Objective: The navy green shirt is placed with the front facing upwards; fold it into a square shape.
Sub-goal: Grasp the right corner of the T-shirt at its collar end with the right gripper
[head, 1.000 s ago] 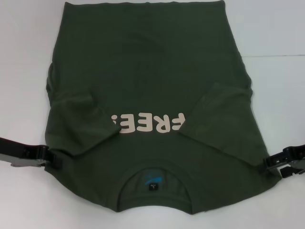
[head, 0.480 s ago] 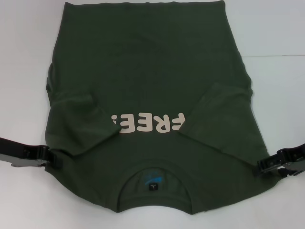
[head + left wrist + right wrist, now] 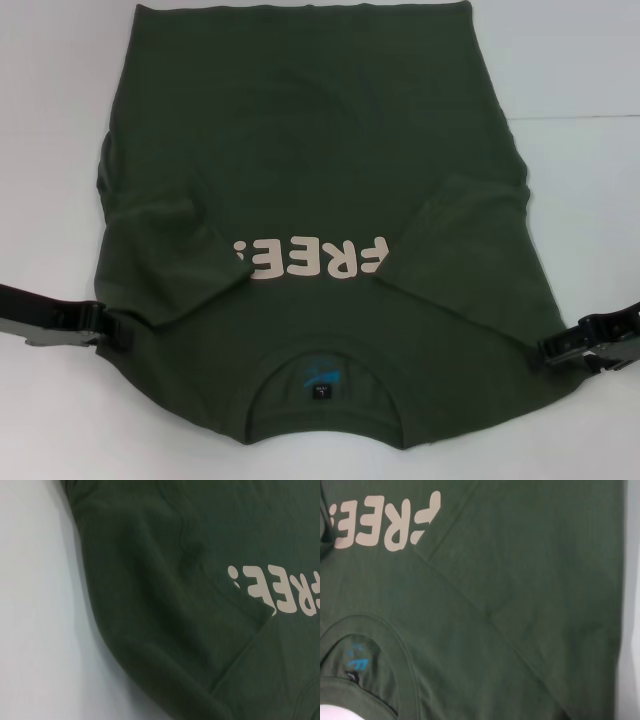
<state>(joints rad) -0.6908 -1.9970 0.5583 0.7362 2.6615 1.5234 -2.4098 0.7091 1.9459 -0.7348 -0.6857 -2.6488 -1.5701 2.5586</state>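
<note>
On the white table (image 3: pixel 50 150), the dark olive-green cotton T-shirt (image 3: pixel 310 150) is spread flat, collar at 6 o'clock. The left gripper (image 3: pixel 118 330) and right gripper (image 3: pixel 548 352) are set at its shoulders; grip can't be told. Only the top layer might get pinched, so the fold could skew.

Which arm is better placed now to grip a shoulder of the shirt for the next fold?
Can't be told, since grip isn't clear for either arm. The left tool and the right tool each sit at a shoulder edge of the navy green shirt, sleeves already folded inward. A two-arm lift looks likely.
</note>
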